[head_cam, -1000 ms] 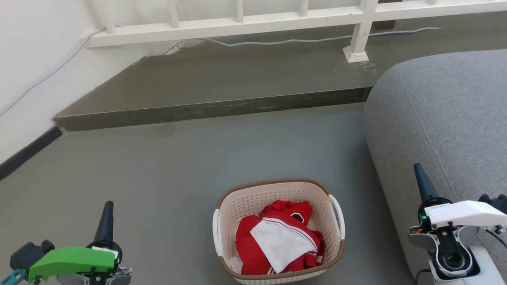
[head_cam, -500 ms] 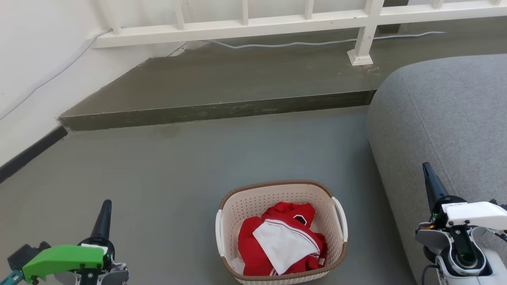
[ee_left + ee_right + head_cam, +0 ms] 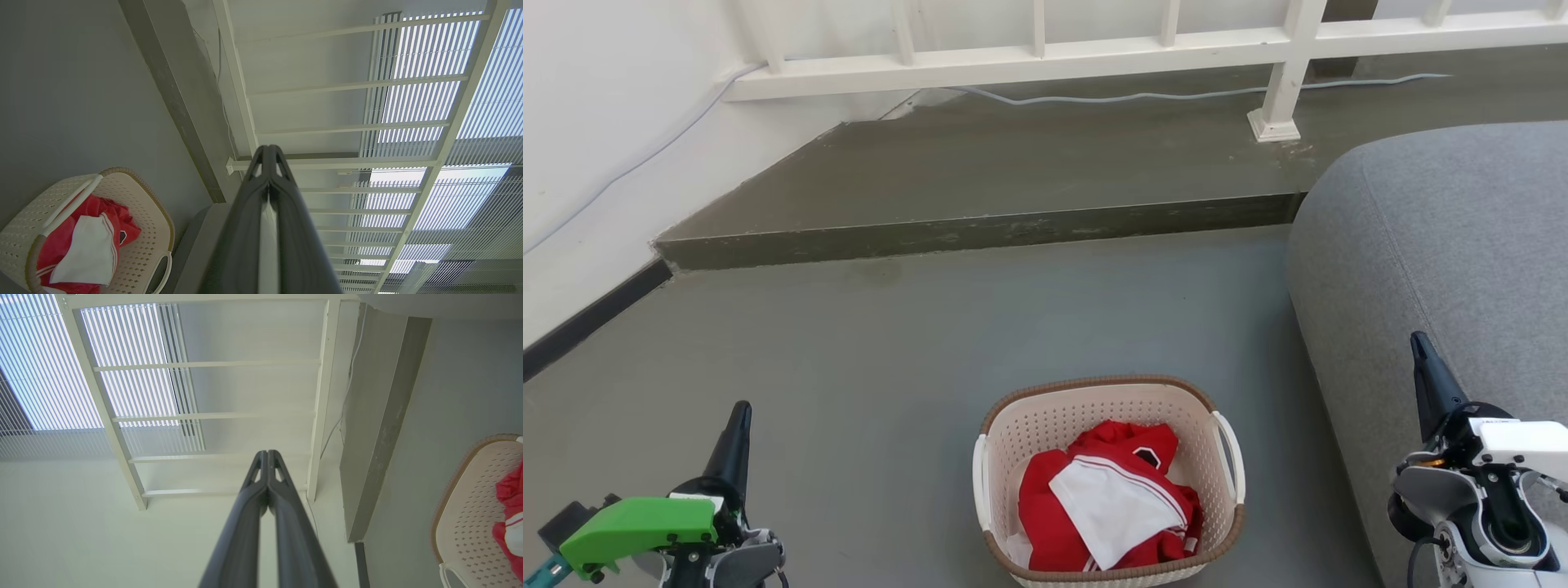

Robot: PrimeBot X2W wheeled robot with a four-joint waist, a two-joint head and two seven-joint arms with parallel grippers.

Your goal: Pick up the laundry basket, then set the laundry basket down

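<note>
Grey floor (image 3: pixel 890 343) — raised step (image 3: pixel 980 233); white railing (image 3: pixel 1094 53); grey sofa (image 3: pixel 1437 245) at R.

No readable text, label, brand or number anywhere in these views.

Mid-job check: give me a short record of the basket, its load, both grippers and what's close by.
basket: laundry basket upright on the floor, not held
load: red and white clothes inside
side handles: both free
left gripper: shut, empty, left of the basket, apart from it
right gripper: shut, empty, right of the basket, in front of the grey sofa
</note>
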